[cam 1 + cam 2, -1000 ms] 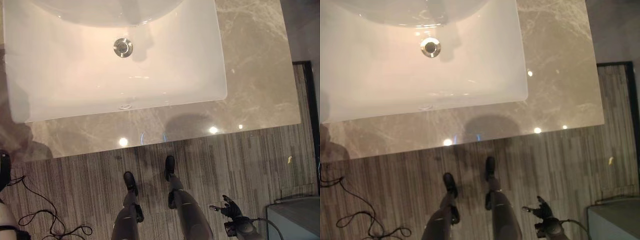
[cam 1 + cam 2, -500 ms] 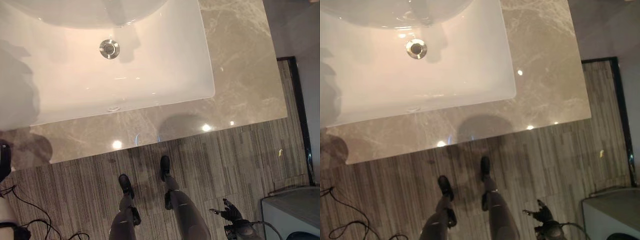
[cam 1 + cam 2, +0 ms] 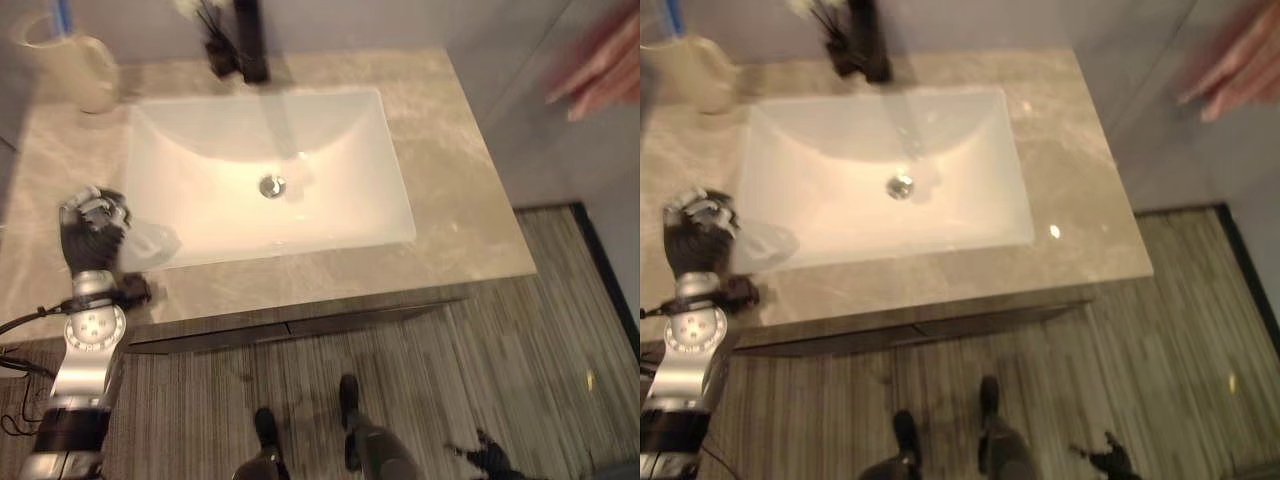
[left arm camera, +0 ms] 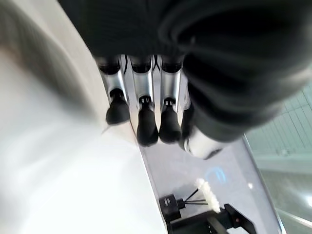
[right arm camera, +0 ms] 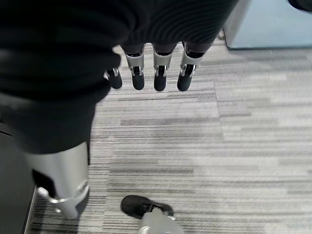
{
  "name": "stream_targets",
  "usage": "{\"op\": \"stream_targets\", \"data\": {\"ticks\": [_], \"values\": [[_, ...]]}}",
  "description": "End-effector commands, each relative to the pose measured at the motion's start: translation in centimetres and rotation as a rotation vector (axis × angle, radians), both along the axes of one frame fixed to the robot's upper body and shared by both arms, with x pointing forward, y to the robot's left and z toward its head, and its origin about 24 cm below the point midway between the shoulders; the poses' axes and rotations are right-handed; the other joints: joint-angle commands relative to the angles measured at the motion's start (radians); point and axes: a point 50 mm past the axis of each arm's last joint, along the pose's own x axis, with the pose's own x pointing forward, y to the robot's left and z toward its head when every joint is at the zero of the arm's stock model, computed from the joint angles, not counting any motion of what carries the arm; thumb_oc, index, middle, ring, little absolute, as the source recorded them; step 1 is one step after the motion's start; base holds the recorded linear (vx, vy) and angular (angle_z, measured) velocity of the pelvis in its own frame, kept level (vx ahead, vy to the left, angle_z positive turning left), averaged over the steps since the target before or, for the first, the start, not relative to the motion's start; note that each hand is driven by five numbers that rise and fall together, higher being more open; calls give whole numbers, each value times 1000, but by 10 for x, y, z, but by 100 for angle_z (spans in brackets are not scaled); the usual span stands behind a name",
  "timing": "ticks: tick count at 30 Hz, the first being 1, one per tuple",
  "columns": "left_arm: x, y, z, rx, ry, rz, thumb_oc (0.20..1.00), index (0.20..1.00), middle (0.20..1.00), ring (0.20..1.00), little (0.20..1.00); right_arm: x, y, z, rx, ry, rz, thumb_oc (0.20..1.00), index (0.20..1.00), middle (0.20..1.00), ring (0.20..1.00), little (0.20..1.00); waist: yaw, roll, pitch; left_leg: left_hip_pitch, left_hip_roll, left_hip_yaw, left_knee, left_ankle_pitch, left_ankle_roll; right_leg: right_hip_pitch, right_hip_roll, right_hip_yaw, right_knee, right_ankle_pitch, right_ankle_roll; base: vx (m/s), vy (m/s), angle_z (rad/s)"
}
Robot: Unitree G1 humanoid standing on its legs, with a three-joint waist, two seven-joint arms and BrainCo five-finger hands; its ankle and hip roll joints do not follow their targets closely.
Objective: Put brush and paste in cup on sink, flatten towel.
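Observation:
A cream cup [image 3: 85,70] stands on the marble counter [image 3: 460,200] at the back left corner, with a blue brush [image 3: 63,15] sticking up out of it. The white sink [image 3: 400,215] fills the counter's middle. My left hand [image 3: 92,235] hovers over the counter by the sink's front left corner; its fingers [image 4: 146,122] are closed and hold nothing. My right hand [image 3: 490,458] hangs low beside me over the floor, its fingers [image 5: 160,73] straight and empty.
A black faucet [image 3: 250,40] rises behind the basin, with a small dark holder of white flowers [image 3: 212,40] to its left. A blurred pink towel shows at the upper right. The drain [image 3: 270,186] sits mid-basin. Striped floor [image 3: 480,340] lies in front.
The camera has swung up, so the whole sink, cup and faucet now show. My left hand has moved to the counter's left front. A pink towel has appeared at the upper right.

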Motion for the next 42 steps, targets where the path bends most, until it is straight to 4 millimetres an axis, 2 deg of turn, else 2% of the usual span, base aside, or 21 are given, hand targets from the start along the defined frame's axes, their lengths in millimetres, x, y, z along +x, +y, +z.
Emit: {"op": "stream_targets", "data": {"ticks": [1,2,4,5,9,14,19,22,25,26,29,30,31,33,35,36,37,38,40,41,42], "values": [[13,1,50,111,-201,-48,200,200,200,200,200,-6,1,-2,-3,47,56,1000,1000,1000,1000,1000,-28,-2,1,31,-43,-12,8,-25,56,79,-45,65,53,36,83,87,73,11],[2,3,36,87,-175,-34,200,200,200,200,200,-10,2,-3,-3,61,60,1000,1000,1000,1000,1000,-16,-3,-27,50,-53,-18,8,-36,64,102,-53,60,55,34,85,100,77,9],[-4,2,30,84,-164,-38,200,200,200,200,200,-11,1,-3,-2,65,58,1000,1000,1000,1000,1000,-13,-1,-35,60,-57,-19,8,-40,68,113,-56,56,61,32,88,58,94,14],[-16,3,24,93,-146,-35,200,200,200,200,200,-10,1,-3,2,54,51,1000,1000,1000,1000,1000,-4,2,-58,77,-67,-20,8,-46,74,129,-65,54,78,36,94,47,101,13],[-31,6,19,87,-136,-31,200,200,200,200,200,-12,10,-6,25,60,82,1000,1000,1000,1000,1000,7,4,-95,115,-82,-23,8,-63,85,152,-83,48,116,39,103,49,103,4],[-39,3,12,35,-122,-55,200,200,200,200,200,-16,12,-7,23,77,94,1000,1000,1000,1000,1000,10,7,-101,149,-98,-28,18,-76,102,160,-92,50,173,38,107,5,87,7],[-39,-2,2,-42,-100,-109,200,200,200,200,200,-18,9,-6,6,85,112,1000,1000,1000,1000,1000,5,9,-94,181,-112,-32,18,-75,120,128,-104,73,278,82,112,-52,92,-2],[-35,-8,-3,-52,-76,-131,200,200,200,200,200,-16,11,-6,9,74,114,1000,1000,1000,1000,1000,-7,12,-85,194,-110,-38,9,-65,128,88,-87,98,356,96,107,-84,90,-3],[-29,-13,-4,-59,-75,-150,200,200,200,200,200,-16,16,-7,25,61,98,1000,1000,1000,1000,1000,-31,19,-79,202,-107,-46,8,-62,129,34,-11,138,405,30,84,-45,47,15],[-30,-12,-6,-66,-72,-141,200,200,200,200,200,-22,17,-9,22,84,110,1000,1000,1000,1000,1000,-20,21,-77,217,-108,-20,9,-73,128,-6,12,56,334,-11,56,0,0,0],[-29,-13,-7,-102,-86,-133,200,200,200,200,200,-24,17,-10,13,111,123,1000,1000,1000,1000,1000,-18,18,-67,236,-101,-12,34,-92,122,-34,18,-40,313,0,55,89,-98,-19],[-25,-18,-8,-117,-88,-153,200,200,200,200,200,-29,16,-11,7,132,120,1000,1000,1000,1000,1000,-27,12,-72,242,-98,-19,44,-103,112,15,42,-14,265,-29,53,145,-201,6],[-24,-18,-9,-126,-89,-157,200,200,200,200,200,-29,15,-11,6,134,112,1000,1000,1000,1000,1000,-29,7,-79,237,-97,-17,47,-101,108,29,51,-6,239,-32,45,151,-194,11],[-24,-17,-10,-140,-91,-153,200,200,200,200,200,-31,14,-12,1,142,107,1000,1000,1000,1000,1000,-27,7,-86,234,-89,-13,64,-110,101,47,57,-7,219,-40,36,88,-102,11],[-20,-22,-11,-181,-102,-178,200,200,200,200,200,-33,6,-10,-23,155,86,1000,1000,1000,1000,1000,-30,7,-92,209,-72,-8,158,-132,86,90,70,-2,180,-59,16,126,-152,8],[-20,-23,-11,-189,-106,-182,200,200,200,200,200,-31,4,-9,-30,148,88,1000,1000,1000,1000,1000,-30,6,-91,183,-59,-3,234,-122,71,112,75,-3,161,-67,3,116,-234,9],[-16,-26,-8,-193,-121,-194,200,200,200,200,200,-25,-3,-5,-55,123,93,1000,1000,1000,1000,1000,-22,-2,-65,105,-41,-9,414,-71,33,143,74,-1,148,-75,-20,62,-250,2],[-12,-28,-4,-191,-141,-208,200,200,200,200,200,-19,-8,-2,-73,103,97,1000,1000,1000,1000,1000,-13,-7,-43,45,-35,-27,545,-44,6,157,74,-3,142,-76,-37,8,-193,0],[-10,-29,-1,-193,-155,-215,200,200,200,200,200,-16,-10,-1,-82,95,99,1000,1000,1000,1000,1000,-11,-13,-39,9,-28,-35,578,-17,-3,158,72,-8,132,-77,-46,11,-88,5],[-6,-34,3,-201,-174,-231,200,200,200,200,200,-14,-14,2,-105,85,96,1000,1000,1000,1000,1000,-18,-22,-37,-38,33,-5,567,3,2,176,56,-18,114,-84,-46,116,-29,-1],[-5,-34,4,-202,-177,-235,200,200,200,200,200,-15,-17,3,-112,80,75,1000,1000,1000,1000,1000,-20,-21,-40,-39,69,11,505,-10,9,195,48,-15,104,-89,-40,154,28,7]]}}
